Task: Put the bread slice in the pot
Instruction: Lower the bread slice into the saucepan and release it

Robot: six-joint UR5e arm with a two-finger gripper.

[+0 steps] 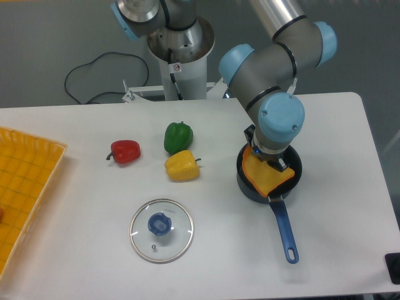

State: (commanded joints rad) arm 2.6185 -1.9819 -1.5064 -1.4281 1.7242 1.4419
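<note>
Bread slice [267, 177] hangs tilted over the mouth of the pot [294, 164], its lower edge reaching toward the near rim; whether it touches the pot cannot be told; the pincer [267, 161] is clenched on the slice's upper edge, mostly hidden under the arm's blue-capped wrist; the pot is black and round, standing on the white worktop [350, 206] right of centre, with its long blue handle [283, 231] pointing toward the near edge; a yellow pepper [182, 166] lies left of the pot, well apart from it; a green pepper [178, 137] sits just behind the yellow one, near it; a red pepper [125, 150] lies further left; a glass lid [161, 230] with a blue knob rests flat nearer the front; a yellow basket [25, 187] sits at the left edge.
</note>
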